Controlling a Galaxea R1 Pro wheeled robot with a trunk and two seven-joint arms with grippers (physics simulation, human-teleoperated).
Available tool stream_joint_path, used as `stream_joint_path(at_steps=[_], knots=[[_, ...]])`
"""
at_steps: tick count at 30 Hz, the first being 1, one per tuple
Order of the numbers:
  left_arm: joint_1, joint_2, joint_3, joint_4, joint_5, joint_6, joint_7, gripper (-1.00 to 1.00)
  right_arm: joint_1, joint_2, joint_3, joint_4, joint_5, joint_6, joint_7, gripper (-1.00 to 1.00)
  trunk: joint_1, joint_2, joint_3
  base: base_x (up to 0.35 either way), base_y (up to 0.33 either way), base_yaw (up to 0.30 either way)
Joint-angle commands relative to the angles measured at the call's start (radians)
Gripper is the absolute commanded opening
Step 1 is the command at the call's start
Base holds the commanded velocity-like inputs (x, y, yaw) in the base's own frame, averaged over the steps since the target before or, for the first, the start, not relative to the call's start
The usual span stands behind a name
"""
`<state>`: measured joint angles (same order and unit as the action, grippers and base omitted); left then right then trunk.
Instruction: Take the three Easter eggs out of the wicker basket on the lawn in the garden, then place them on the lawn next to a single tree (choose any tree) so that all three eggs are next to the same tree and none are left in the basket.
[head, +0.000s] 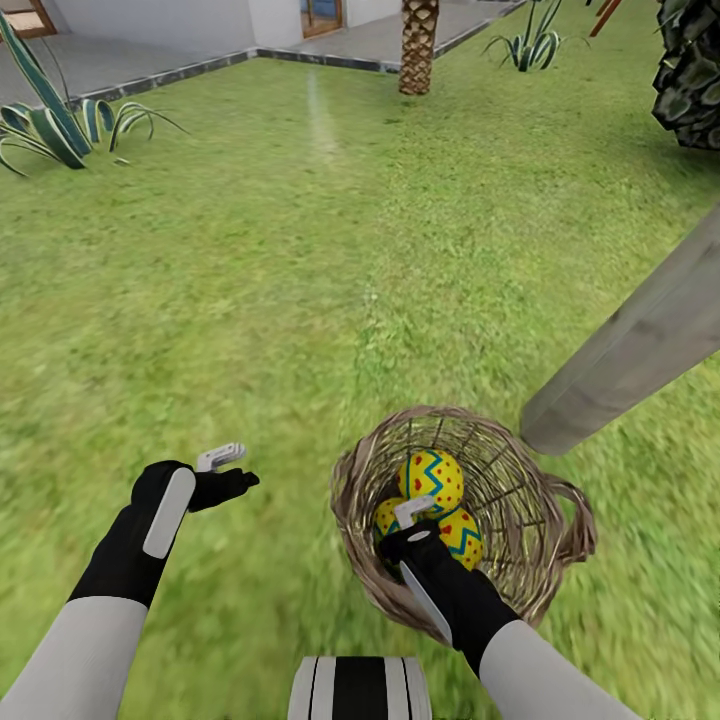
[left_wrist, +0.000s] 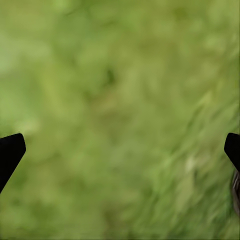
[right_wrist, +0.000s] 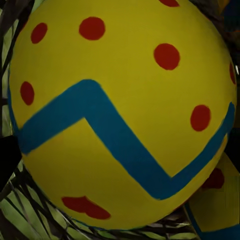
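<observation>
On the lawn (head: 300, 250), just beside the base of a pale grey tree trunk (head: 640, 350), the wicker basket (head: 520, 560) is sitting upright, its mouth facing up. All three eggs are lying inside the basket: a top egg (head: 432, 478), a second egg (head: 463, 538) below it and nearer the robot, and a third egg (head: 387, 514), mostly hidden, beside the second.

Right gripper (head: 412, 520) is reaching into the basket mouth, positioned right at the cluster of eggs. Right wrist view: one egg (right_wrist: 120, 115) is looming very close ahead of the fingers, a blue zigzag and red dots plainly readable, with a part of another egg (right_wrist: 215, 210) behind it and basket weave (right_wrist: 30, 215) around. Finger spread cannot be judged, and contact with the egg cannot be confirmed.

Left gripper (head: 232, 470) is hovering over bare grass, well apart from the basket. Left wrist view: its two fingertips (left_wrist: 10, 152) are standing wide apart over blurred grass (left_wrist: 120, 100), holding nothing.

Far beyond the basket, a palm trunk (head: 418, 45) and a grey paved path (head: 150, 60) are showing.
</observation>
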<state>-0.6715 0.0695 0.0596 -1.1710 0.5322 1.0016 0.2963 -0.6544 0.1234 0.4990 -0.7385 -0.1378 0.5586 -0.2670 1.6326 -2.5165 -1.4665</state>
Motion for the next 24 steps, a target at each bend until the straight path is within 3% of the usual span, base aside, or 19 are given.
stream_joint_path(at_steps=[1,2,3,19,21,24], knots=[[0.000,0.000,0.000,-0.001,0.011,0.003,0.009,1.00,-0.001,-0.001,0.004,-0.001,-0.008,0.004,-0.010,1.00,0.000,-0.001,-0.005,0.000,0.000,0.000],[0.000,0.000,0.000,-0.001,0.011,0.003,0.009,1.00,-0.001,-0.001,0.004,-0.001,-0.008,0.004,-0.010,1.00,0.001,-0.001,-0.009,0.000,0.000,0.000],[0.000,0.000,0.000,-0.001,0.011,0.003,0.009,1.00,-0.001,-0.001,0.004,-0.001,-0.008,0.004,-0.010,-1.00,0.001,-0.001,-0.012,0.000,0.000,0.000],[0.000,0.000,0.000,-0.003,0.011,0.003,0.009,1.00,-0.001,-0.001,0.004,-0.001,-0.008,0.007,-0.009,-1.00,0.002,-0.001,-0.020,0.000,0.000,0.000],[0.000,-0.017,0.000,-0.004,0.010,0.003,0.010,1.00,-0.001,-0.001,0.004,-0.001,-0.008,0.007,-0.009,-1.00,0.002,-0.001,-0.016,0.000,0.000,0.000],[0.000,-0.022,0.000,-0.004,0.009,0.003,0.010,1.00,-0.001,-0.001,0.004,-0.001,-0.008,0.009,-0.009,-1.00,0.000,-0.001,-0.005,0.000,0.000,0.000]])
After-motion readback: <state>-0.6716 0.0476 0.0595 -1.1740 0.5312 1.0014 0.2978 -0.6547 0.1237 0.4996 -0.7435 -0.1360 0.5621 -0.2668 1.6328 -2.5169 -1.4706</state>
